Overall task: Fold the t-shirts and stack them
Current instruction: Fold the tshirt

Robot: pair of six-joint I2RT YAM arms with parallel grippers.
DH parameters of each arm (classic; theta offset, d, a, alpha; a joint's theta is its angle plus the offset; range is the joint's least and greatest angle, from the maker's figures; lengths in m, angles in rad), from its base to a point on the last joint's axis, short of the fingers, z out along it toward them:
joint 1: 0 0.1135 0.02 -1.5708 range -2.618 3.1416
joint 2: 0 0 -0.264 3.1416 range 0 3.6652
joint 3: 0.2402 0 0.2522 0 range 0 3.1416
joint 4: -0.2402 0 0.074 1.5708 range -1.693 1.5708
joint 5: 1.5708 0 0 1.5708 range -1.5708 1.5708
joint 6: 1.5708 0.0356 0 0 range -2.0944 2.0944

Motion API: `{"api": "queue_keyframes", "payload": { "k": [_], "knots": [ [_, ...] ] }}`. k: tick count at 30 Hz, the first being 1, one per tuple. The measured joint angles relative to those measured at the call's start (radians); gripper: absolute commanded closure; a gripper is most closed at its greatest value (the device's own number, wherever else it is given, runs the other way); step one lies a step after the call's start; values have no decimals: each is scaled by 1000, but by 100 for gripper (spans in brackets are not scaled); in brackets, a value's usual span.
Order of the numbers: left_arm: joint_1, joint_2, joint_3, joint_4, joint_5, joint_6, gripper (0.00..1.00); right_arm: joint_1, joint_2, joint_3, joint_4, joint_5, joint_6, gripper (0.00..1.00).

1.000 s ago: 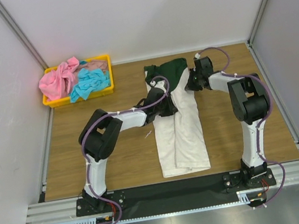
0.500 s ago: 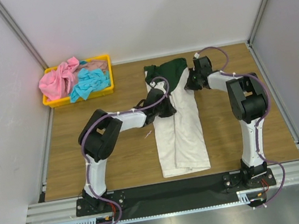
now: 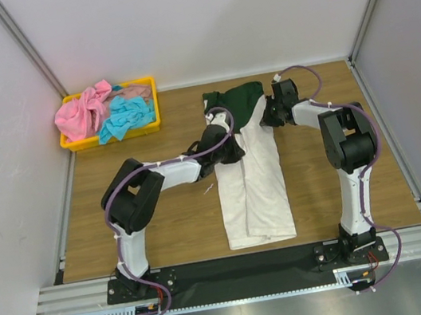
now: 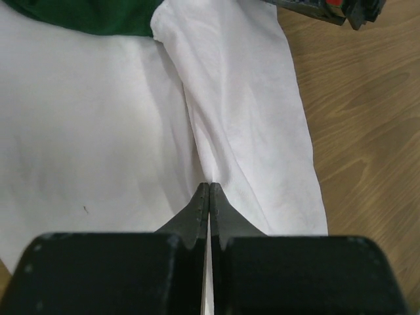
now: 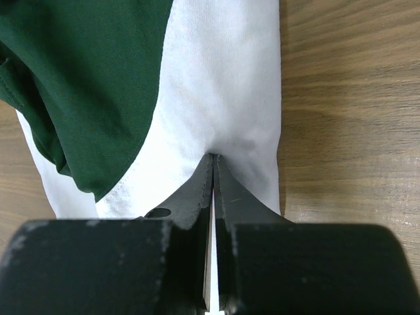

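Note:
A white t-shirt (image 3: pixel 255 190) with dark green sleeves (image 3: pixel 240 101) lies folded lengthwise on the wooden table (image 3: pixel 163 214), collar end at the far side. My left gripper (image 3: pixel 231 147) is shut on its white cloth (image 4: pixel 262 131) at the upper left. My right gripper (image 3: pixel 270 115) is shut on the white cloth (image 5: pixel 230 98) at the upper right edge, beside the green sleeve (image 5: pixel 85 79). A pink shirt (image 3: pixel 81 111) and a turquoise shirt (image 3: pixel 124 117) lie bunched in the yellow tray (image 3: pixel 146 82). The cartoon print is hidden.
The yellow tray stands at the far left corner against the white wall. Bare wood (image 5: pixel 348 98) lies right of the shirt. Metal rails edge the table. A small pale scrap (image 3: pixel 209 189) lies left of the shirt.
My left arm has shifted slightly toward the far side, its elbow swinging left. The shirt and my right gripper have hardly moved.

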Motion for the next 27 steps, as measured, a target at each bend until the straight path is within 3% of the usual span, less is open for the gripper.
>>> {"api": "queue_keyframes", "payload": {
  "k": [12, 15, 16, 20, 22, 27],
  "knots": [
    [0, -5, -45, 3, -55, -42, 100, 1, 0, 2, -3, 3, 0, 100],
    [0, -5, -45, 3, -56, -41, 90, 1, 1, 6, -9, 2, 0, 100],
    [0, -5, -45, 3, -56, -40, 76, 1, 2, 8, -12, 2, -1, 100],
    [0, -11, -46, -18, -52, -15, 45, 2, 2, 13, -21, 2, -9, 98],
    [-4, -32, -53, -31, -44, 0, 38, 6, 1, 16, -24, 2, -18, 96],
    [-24, -162, -100, -67, -40, 37, 37, 14, -20, 25, -66, 3, -43, 92]
  ]
}}
